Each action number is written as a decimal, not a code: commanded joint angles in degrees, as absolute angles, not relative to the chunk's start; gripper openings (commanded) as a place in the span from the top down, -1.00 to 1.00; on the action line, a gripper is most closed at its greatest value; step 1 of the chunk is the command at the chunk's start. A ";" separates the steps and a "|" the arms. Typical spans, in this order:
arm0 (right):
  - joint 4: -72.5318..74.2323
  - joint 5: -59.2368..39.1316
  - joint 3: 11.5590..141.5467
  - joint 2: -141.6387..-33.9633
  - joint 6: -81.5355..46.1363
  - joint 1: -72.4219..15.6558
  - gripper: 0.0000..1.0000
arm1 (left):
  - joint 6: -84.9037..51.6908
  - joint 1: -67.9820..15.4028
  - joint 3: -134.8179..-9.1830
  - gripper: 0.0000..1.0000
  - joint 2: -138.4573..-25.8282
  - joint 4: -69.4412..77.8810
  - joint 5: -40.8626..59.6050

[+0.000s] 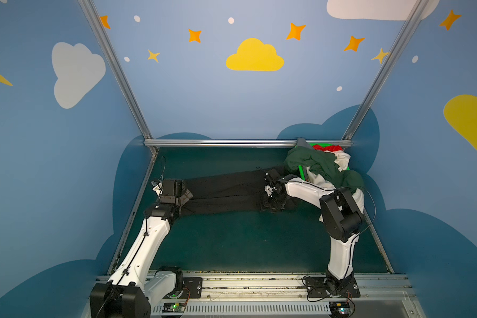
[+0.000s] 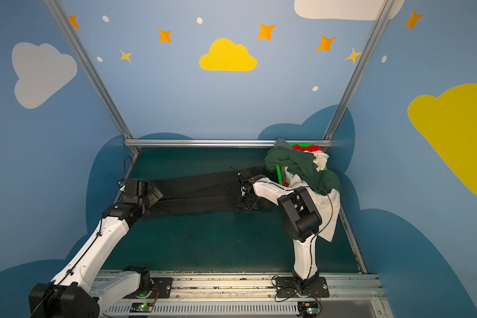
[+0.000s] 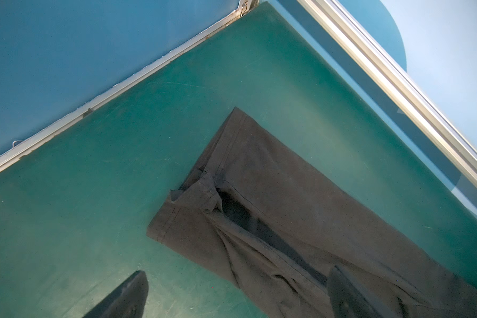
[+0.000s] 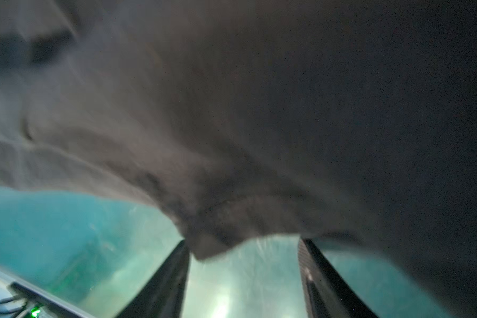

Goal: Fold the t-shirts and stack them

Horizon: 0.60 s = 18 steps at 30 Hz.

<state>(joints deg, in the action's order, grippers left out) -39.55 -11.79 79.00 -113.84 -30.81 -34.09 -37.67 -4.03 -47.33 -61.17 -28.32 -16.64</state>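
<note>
spreading left hand (image 3: 237, 271) wide and empty above folded black t-shirt (image 1: 226, 190) on table (image 1: 232, 242); setting right hand (image 4: 243, 241) partly open at its other end, gripping nothing.

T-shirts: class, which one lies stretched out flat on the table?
The black t-shirt; the dark green, white and red ones are bunched in a heap at the far right corner.

Black t-shirt (image 1: 226, 192): folded lengthwise into a long narrow band, flat on the table (image 1: 232, 247), running left to right, with the stitched hem end at left and creased. Dark green t-shirt (image 1: 314, 161): crumpled on top of a heap in the far right corner. It lies over the white t-shirt (image 1: 343, 161), which trails frontward; the red t-shirt (image 1: 329, 148) is bunched behind.
</note>
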 commanded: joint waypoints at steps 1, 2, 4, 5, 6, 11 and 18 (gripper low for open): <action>-39.72 -9.19 80.70 -115.99 -30.45 -35.11 0.01 | -36.66 -3.88 -46.85 -1.00 -60.27 -28.87 -18.26; -39.77 -8.84 80.99 -116.01 -30.35 -35.33 0.09 | -36.69 -3.88 -46.63 -1.00 -60.17 -28.82 -18.27; -40.14 -7.92 81.83 -116.17 -30.15 -35.66 0.19 | -36.96 -3.78 -46.16 -1.00 -60.03 -28.37 -18.23; -40.32 -7.50 82.23 -116.36 -30.19 -35.77 0.22 | -37.16 -3.74 -45.82 -1.00 -60.11 -28.09 -18.24; -40.34 -7.30 82.74 -116.58 -30.11 -35.77 0.31 | -37.26 -3.53 -45.56 -1.00 -60.25 -27.74 -18.16; -42.36 -6.45 85.71 -117.84 -29.88 -36.10 0.71 | -37.52 -3.02 -45.78 -1.00 -61.09 -28.08 -17.54; -44.41 -4.59 87.68 -116.20 -29.71 -36.89 0.92 | -37.30 -1.95 -44.78 -1.00 -60.75 -26.88 -18.19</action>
<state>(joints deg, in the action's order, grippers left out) -42.52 -6.17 86.28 -117.12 -30.02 -36.29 -37.71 -2.55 -45.58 -60.93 -27.68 -17.21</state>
